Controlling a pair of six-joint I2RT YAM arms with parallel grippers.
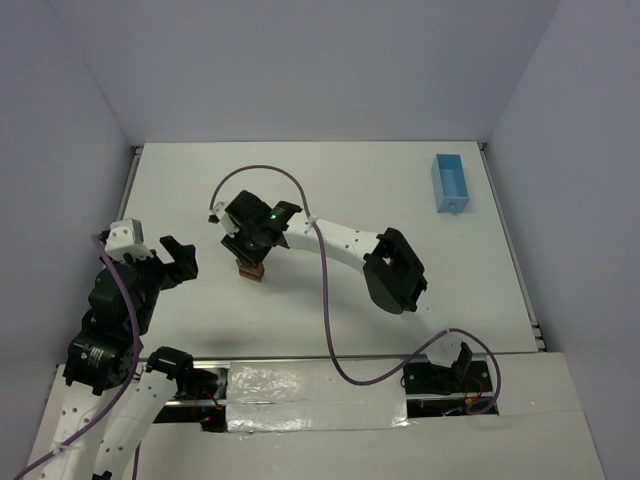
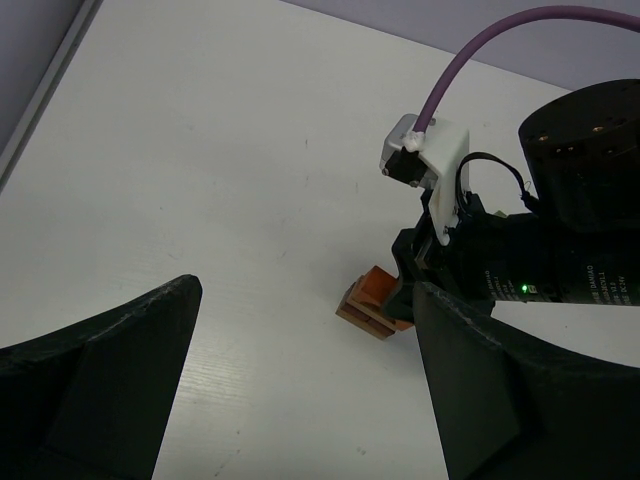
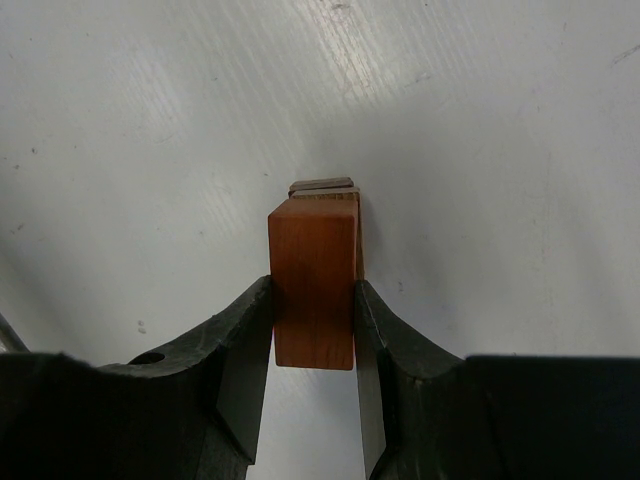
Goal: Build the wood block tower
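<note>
The tower (image 1: 251,270) is a small stack of brown wood blocks (image 2: 362,312) left of the table's middle. My right gripper (image 1: 254,246) hangs directly over it, shut on an orange block (image 3: 313,285) that stands upright between its fingers (image 3: 240,340). In the left wrist view the orange block (image 2: 378,286) sits at the top of the stack; whether it rests on it or hovers just above I cannot tell. Brown edges of the stack (image 3: 322,186) peek out past the orange block. My left gripper (image 1: 180,262) stands wide open to the left of the tower, with nothing between its fingers (image 2: 100,390).
A light-blue rectangular tray (image 1: 450,183) lies at the far right of the table. The right arm's purple cable (image 1: 325,300) loops over the table between the arm and its base. White walls close in the back and both sides.
</note>
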